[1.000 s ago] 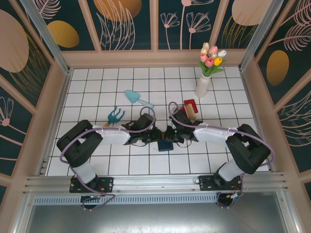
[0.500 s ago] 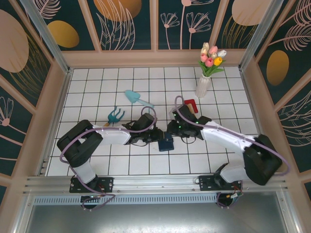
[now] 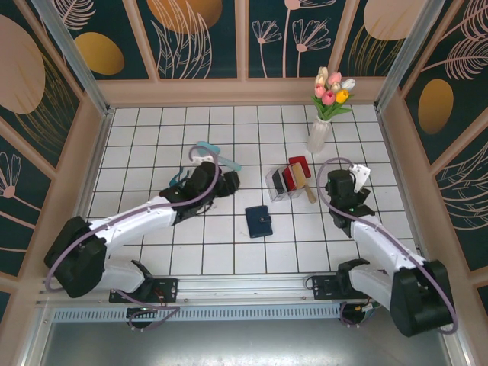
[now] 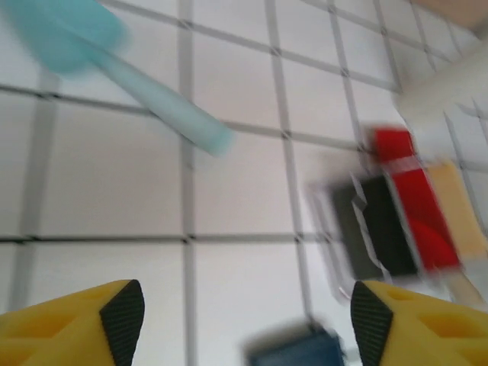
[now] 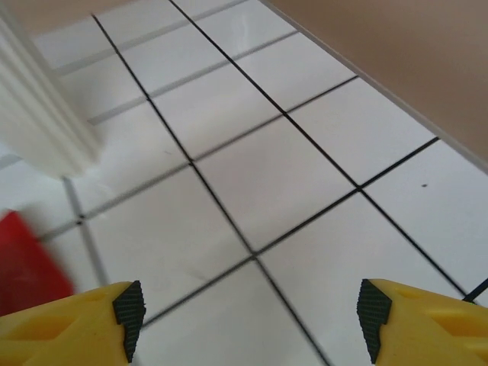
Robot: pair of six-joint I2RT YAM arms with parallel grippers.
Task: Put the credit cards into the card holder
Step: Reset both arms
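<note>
One card holder (image 3: pixel 259 221); seemingly three credit cards (image 3: pixel 293 176) in a rack (image 3: pixel 274 185).

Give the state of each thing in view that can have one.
card holder, shut, lying flat, apart from both tools
credit cards, standing on edge in the clear rack
left tool, open, empty
right tool, open, empty
vase of tulips, upright
teal trowel, lying flat
</note>
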